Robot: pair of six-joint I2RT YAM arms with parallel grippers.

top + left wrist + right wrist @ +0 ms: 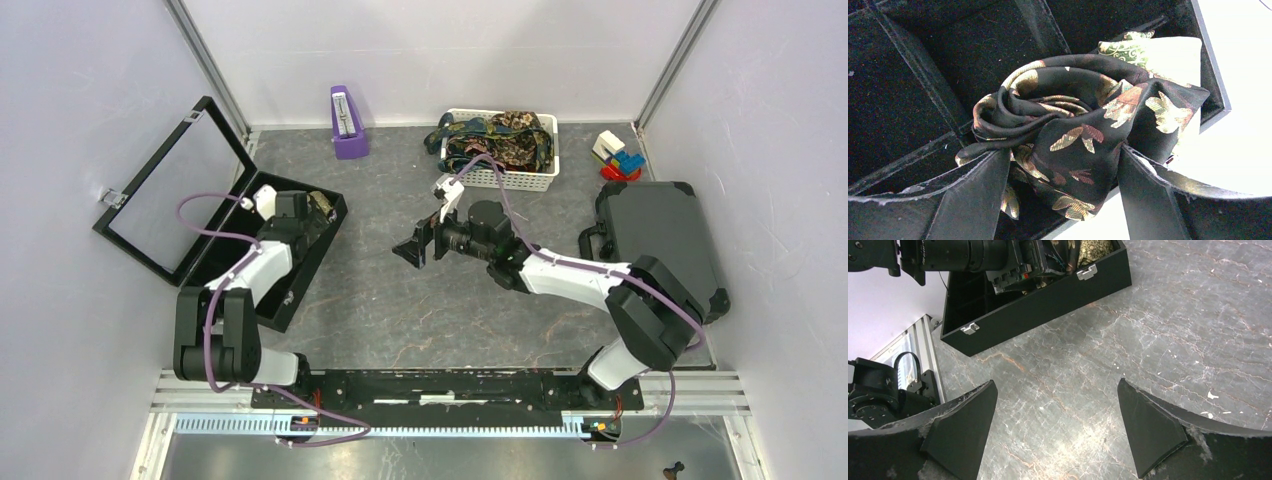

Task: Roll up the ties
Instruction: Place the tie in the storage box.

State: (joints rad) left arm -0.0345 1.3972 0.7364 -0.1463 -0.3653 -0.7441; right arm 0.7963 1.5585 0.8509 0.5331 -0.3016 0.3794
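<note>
A rolled black tie (1073, 125) with a gold and rust leaf print sits between my left gripper's (1058, 155) fingers, over a compartment of the black box (913, 75). In the top view the left gripper (310, 205) is inside the far end of the box (318, 262). A green paisley tie (1128, 47) lies behind the roll. Several unrolled ties (505, 135) are heaped in a white basket (520, 182). My right gripper (412, 248) hangs open and empty over the bare table (1073, 340), its jaws wide apart (1057, 390).
The box's lid (170, 190) stands open to the left. A purple object (347, 125) stands at the back. A closed black case (660, 235) lies at the right, with toy blocks (618, 155) behind it. The box (1048, 305) shows in the right wrist view.
</note>
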